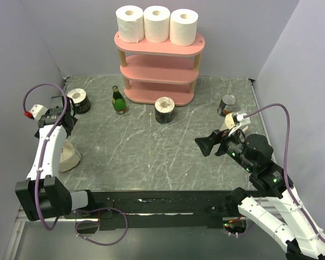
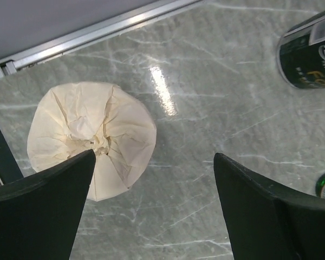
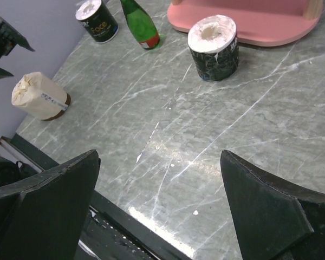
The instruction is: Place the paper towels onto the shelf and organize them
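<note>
The pink shelf (image 1: 190,40) stands at the back with three white paper towels (image 1: 156,24) on its top board. A dark-banded roll (image 1: 164,110) stands in front of the shelf and shows in the right wrist view (image 3: 213,47). A second dark-banded roll (image 1: 78,101) stands at the left. A cream wrapped roll (image 1: 70,155) sits by the left arm. My left gripper (image 1: 65,122) is open and empty above the table, and the cream roll (image 2: 92,135) lies beside its left finger. My right gripper (image 1: 208,143) is open and empty over the table's right half.
A green bottle (image 1: 118,101) stands between the left dark roll and the shelf. A metal can (image 1: 226,104) stands at the right, with a beige thing (image 1: 226,124) partly hidden behind my right wrist. Walls close in the left, back and right sides.
</note>
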Action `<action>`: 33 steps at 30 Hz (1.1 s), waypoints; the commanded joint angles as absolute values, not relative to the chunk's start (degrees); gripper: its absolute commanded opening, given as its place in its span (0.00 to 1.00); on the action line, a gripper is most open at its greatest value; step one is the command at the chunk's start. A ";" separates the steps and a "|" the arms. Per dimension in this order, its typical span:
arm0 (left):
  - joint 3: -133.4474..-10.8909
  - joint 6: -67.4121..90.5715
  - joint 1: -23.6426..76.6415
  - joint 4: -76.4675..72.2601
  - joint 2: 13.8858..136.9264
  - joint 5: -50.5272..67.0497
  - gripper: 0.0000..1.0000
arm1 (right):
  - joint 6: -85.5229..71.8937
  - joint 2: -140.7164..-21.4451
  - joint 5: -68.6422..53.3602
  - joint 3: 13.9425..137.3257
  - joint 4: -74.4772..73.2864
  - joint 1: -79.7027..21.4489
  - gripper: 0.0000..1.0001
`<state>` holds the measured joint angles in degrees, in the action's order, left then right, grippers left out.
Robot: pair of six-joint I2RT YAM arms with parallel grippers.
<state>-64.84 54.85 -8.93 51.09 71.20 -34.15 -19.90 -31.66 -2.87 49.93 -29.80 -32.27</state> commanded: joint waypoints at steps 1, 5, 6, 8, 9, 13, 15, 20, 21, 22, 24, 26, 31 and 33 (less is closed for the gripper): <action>-63.46 58.62 -10.46 51.33 71.10 -32.08 0.96 | -20.48 -31.99 -3.08 52.21 -27.77 -32.34 1.00; -61.70 59.58 -10.72 50.62 71.71 -31.72 0.96 | -20.48 -31.55 -3.16 51.59 -27.25 -32.43 1.00; -61.79 60.29 -10.72 51.32 71.98 -33.47 0.96 | -20.48 -31.55 -3.34 51.77 -27.25 -32.43 1.00; -61.79 61.52 -10.81 52.55 73.20 -35.24 0.96 | -20.39 -31.90 -3.25 52.20 -27.60 -32.43 0.99; -61.61 61.78 -10.72 52.65 73.56 -36.46 0.96 | -20.30 -31.99 -3.25 52.56 -27.95 -32.43 1.00; -59.60 61.35 -10.90 50.46 74.44 -36.74 0.96 | -20.30 -31.99 -3.16 52.56 -27.86 -32.43 1.00; -58.89 61.00 -10.90 49.58 74.97 -37.09 0.97 | -20.39 -31.82 -3.25 52.47 -27.69 -32.43 1.00; -57.13 58.18 -10.99 45.44 77.87 -36.83 0.99 | -20.48 -31.55 -3.25 52.47 -27.77 -32.43 0.99; -57.13 57.75 -11.16 45.27 78.31 -36.65 1.00 | -20.48 -31.47 -3.25 52.38 -27.77 -32.43 1.00; -57.04 57.48 -11.16 45.00 79.09 -36.30 0.97 | -20.48 -31.46 -3.25 52.38 -27.60 -32.43 1.00; -57.22 57.04 -11.16 44.91 79.71 -35.42 0.91 | -20.39 -31.38 -3.16 52.47 -27.69 -32.34 1.00; -57.22 56.78 -11.16 44.91 80.24 -35.42 0.85 | -20.22 -31.20 -2.99 52.47 -27.77 -32.43 1.00; -57.39 54.94 -11.08 45.88 79.55 -34.98 0.74 | -20.13 -30.85 -2.90 52.21 -27.69 -32.43 1.00; -57.74 52.58 -10.46 46.23 78.93 -34.02 0.70 | -20.04 -30.85 -2.81 51.86 -27.68 -32.43 0.99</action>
